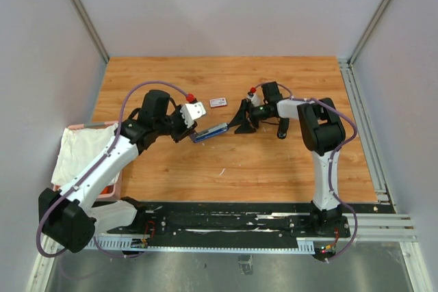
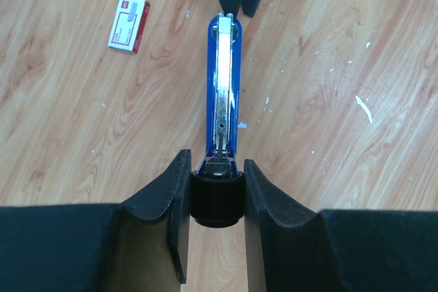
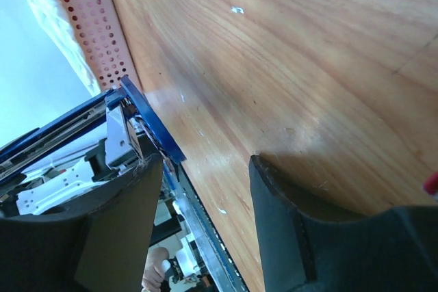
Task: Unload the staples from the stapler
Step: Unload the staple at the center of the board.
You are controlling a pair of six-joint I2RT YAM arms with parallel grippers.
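My left gripper (image 2: 217,163) is shut on the black rear end of a blue stapler (image 2: 224,87), which it holds lengthwise well above the wooden table. The stapler's channel faces up and open, and a pale silvery strip (image 2: 224,56) in its front half looks like the staples. In the top view the stapler (image 1: 211,130) points right, towards my right gripper (image 1: 241,121). That right gripper (image 3: 202,169) is open. One of its fingers (image 3: 130,189) is against the stapler's front tip (image 3: 147,124), and only bare table shows between the fingers.
A small red-and-white flat box (image 1: 217,102) lies on the table behind the grippers and also shows in the left wrist view (image 2: 129,24). A pink perforated tray (image 1: 113,186) holding a white cloth (image 1: 81,150) sits at the left edge. Walls close in three sides.
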